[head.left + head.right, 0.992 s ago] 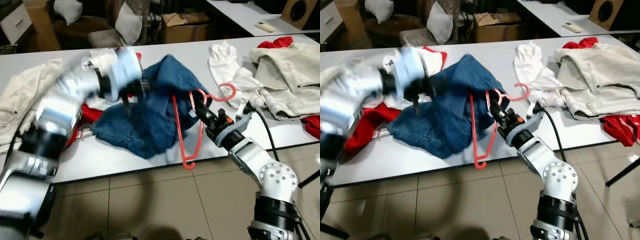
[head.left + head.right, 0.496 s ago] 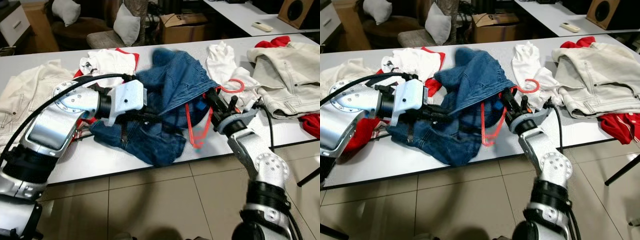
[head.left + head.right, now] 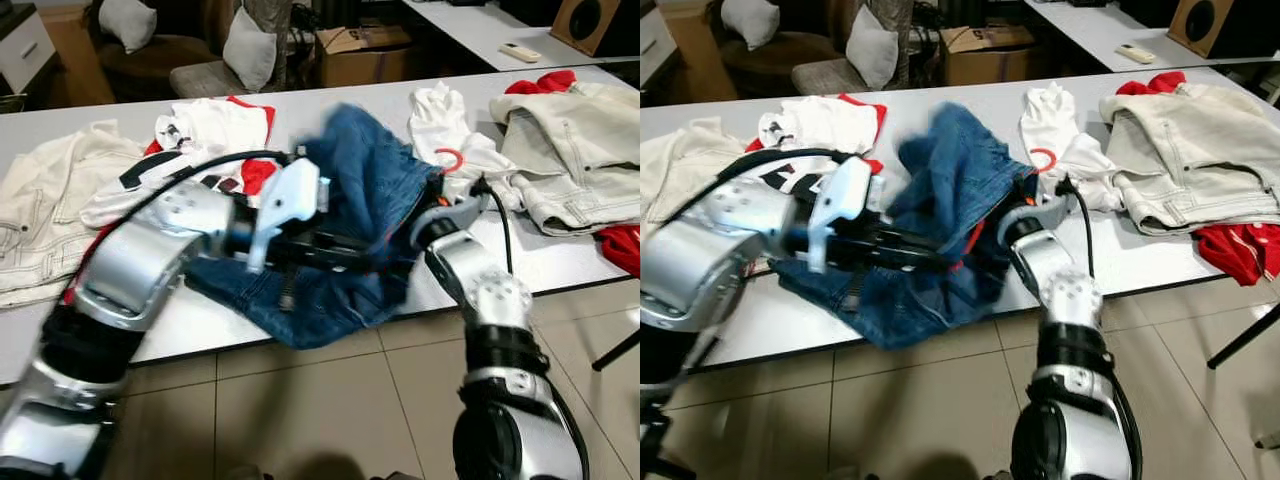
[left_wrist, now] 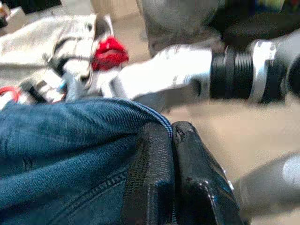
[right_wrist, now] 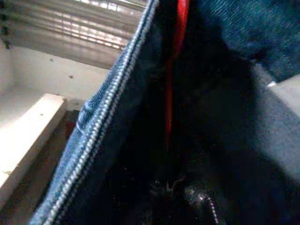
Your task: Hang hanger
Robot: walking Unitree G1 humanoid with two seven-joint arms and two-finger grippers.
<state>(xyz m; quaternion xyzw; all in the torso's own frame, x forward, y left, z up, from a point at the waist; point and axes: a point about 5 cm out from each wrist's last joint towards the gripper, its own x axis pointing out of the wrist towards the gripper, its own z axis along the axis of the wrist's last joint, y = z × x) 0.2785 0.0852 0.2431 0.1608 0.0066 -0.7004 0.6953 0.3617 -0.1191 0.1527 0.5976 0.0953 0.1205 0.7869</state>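
Left gripper (image 4: pixel 171 154) fingers pinch denim garment (image 3: pixel 370 190); right wrist reveals red hanger (image 5: pixel 174 70) inside.

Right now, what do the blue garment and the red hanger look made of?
Blue garment: denim, matte; twill weave and a pale stitched hem show at the left gripper, shut on its edge. Red hanger: probably plastic, a smooth, thin, evenly red rod with its hook sticking out; coated wire can't be ruled out.
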